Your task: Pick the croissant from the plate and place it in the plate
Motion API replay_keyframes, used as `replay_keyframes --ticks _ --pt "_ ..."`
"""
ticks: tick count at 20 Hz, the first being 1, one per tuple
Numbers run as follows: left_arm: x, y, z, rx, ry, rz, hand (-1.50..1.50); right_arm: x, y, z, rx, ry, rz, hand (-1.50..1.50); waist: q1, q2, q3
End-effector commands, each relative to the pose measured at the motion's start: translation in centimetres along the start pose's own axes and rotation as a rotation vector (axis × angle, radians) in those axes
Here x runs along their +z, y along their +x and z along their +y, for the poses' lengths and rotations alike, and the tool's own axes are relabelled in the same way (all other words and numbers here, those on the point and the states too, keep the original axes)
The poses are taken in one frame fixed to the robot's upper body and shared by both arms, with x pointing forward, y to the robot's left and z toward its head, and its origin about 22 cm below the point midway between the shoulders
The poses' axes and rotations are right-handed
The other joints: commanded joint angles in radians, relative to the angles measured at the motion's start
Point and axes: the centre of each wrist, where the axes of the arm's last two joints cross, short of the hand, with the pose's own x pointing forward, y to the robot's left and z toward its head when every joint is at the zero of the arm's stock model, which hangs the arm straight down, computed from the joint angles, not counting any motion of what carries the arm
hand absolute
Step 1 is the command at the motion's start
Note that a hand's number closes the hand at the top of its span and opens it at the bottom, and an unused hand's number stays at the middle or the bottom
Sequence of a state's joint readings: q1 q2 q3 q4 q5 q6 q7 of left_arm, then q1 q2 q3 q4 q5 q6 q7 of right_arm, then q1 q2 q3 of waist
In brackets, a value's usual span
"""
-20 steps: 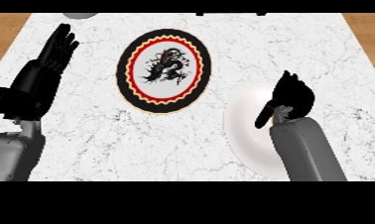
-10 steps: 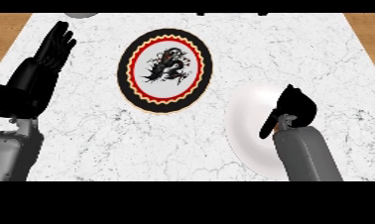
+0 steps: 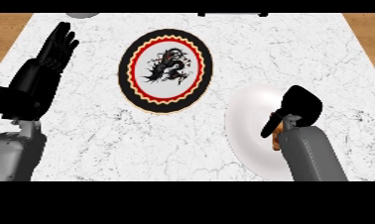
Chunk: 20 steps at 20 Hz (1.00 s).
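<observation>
A plain white plate (image 3: pixel 245 119) lies at the near right of the marble counter. My right hand (image 3: pixel 299 105) hangs over its right half, fingers and thumb curled down round the croissant (image 3: pixel 275 138). Only a small orange-brown sliver of the croissant shows, beside the wrist; the rest is hidden under the hand. A plate with a black rim, red and yellow ring and a dragon picture (image 3: pixel 165 71) lies at the counter's middle, with nothing on it. My left hand (image 3: pixel 45 67) rests open at the left edge, fingers up, apart from both plates.
A grey rounded object (image 3: pixel 83 15) pokes in at the far left edge of the counter, and another pale shape (image 3: pixel 234 14) at the far edge. Wooden floor shows past the far corners (image 3: pixel 13 27).
My right hand has drawn back toward the near edge over the white plate and curled its fingers down over the croissant. The left hand has barely moved.
</observation>
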State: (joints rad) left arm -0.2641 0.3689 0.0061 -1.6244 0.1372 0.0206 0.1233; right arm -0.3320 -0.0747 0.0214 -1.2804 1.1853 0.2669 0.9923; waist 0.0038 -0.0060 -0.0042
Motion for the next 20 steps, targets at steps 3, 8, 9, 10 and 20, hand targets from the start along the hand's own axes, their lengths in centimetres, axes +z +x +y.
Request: replay_keyframes --ticks 3,8,9,10,20 --pt "-0.6 -0.5 -1.3 0.012 -0.023 -0.004 0.0 -3.7 0.3 -2.9 0.088 -0.151 -0.145 1.5 0.019 0.016 0.006" --pt "-1.1 1.0 -1.6 0.018 -0.076 -0.066 0.0 -1.9 2.1 -7.6 0.189 -0.163 -0.668 1.5 0.124 0.052 0.014" --pt "-1.2 0.7 -1.7 0.024 -0.079 -0.062 0.0 -1.8 2.3 -9.1 0.187 -0.187 -0.751 1.5 0.12 0.056 0.012" --pt "-1.2 1.3 -2.0 0.025 -0.097 -0.081 0.0 -2.4 2.0 -9.7 0.195 -0.205 -0.788 1.5 0.134 0.057 0.015" --pt "-1.9 1.4 -3.6 0.022 -0.101 -0.071 0.0 -5.4 0.6 -18.8 0.003 -0.248 -1.419 1.5 0.101 0.05 0.012"
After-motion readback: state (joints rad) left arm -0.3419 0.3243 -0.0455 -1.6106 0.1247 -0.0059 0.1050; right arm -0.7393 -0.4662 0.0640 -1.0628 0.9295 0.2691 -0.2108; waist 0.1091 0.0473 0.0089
